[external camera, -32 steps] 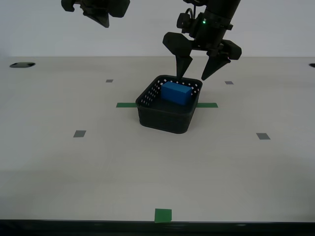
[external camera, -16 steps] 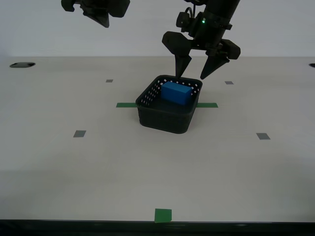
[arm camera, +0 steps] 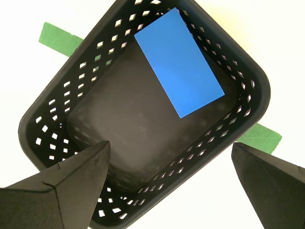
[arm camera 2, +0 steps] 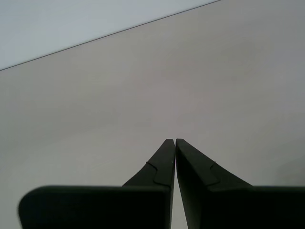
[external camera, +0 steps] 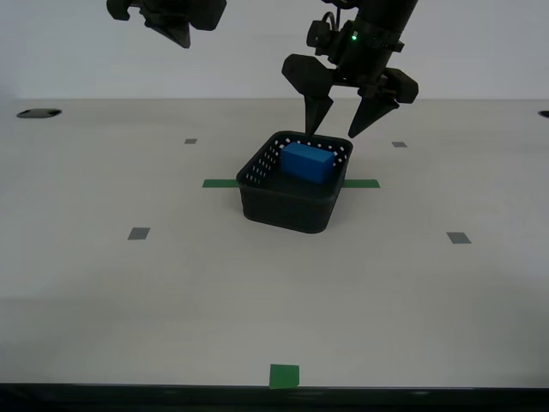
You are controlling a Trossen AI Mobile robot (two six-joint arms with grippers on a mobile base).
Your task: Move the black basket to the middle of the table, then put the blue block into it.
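The black basket (external camera: 287, 208) stands on the table (external camera: 129, 292) at its middle, over a green tape strip (external camera: 219, 183). The blue block (external camera: 307, 161) lies inside it, toward the far side. My first gripper (external camera: 334, 131) hangs open and empty just above the basket's far rim. The first wrist view looks down into the basket (arm camera: 47, 129) with the blue block (arm camera: 180, 62) on its floor and my first gripper (arm camera: 169, 148) spread wide. My second gripper (external camera: 182, 34) is raised high at the exterior view's upper left. It is shut and empty in the second wrist view (arm camera 2: 172, 141).
Small grey squares (external camera: 138, 233) dot the table on both sides. A green square (external camera: 284, 375) marks the front edge. A dark hole (external camera: 39, 112) sits at the far corner on the exterior view's left.
My first gripper has risen very slightly above the basket. The basket, the block and my second gripper have not moved.
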